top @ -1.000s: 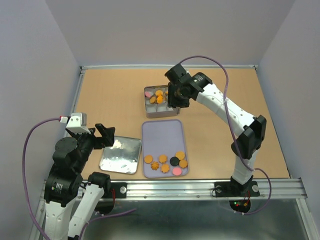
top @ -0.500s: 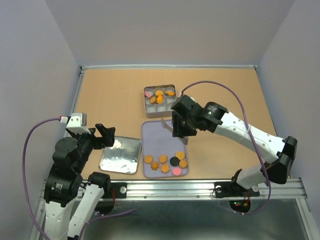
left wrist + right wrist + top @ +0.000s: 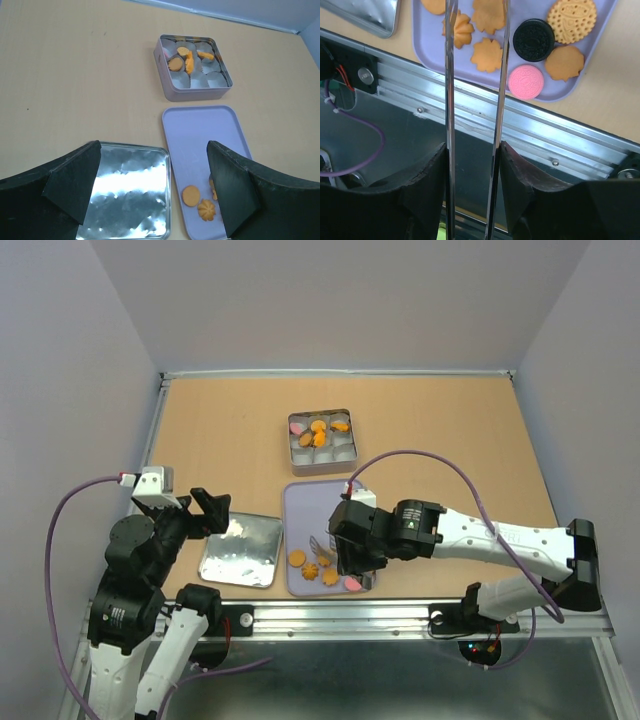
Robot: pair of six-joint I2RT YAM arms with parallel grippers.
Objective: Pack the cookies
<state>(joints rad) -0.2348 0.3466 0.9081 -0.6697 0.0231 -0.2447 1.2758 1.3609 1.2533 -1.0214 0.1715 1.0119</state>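
Observation:
Several cookies lie at the near end of the lilac tray: orange rounds and flowers, a black one and a pink one. More cookies sit in paper cups in the square tin. My right gripper hovers over the tray's near end, shut on metal tongs. The tong arms stand apart over the orange cookies with nothing between them. My left gripper is open above the tin lid.
The shiny lid lies flat left of the tray. The tin stands behind the tray. An aluminium rail runs along the table's near edge, just below the tray.
My right arm has swung from the tin back toward me, carrying the tongs to the tray's near end. The left arm has not moved.

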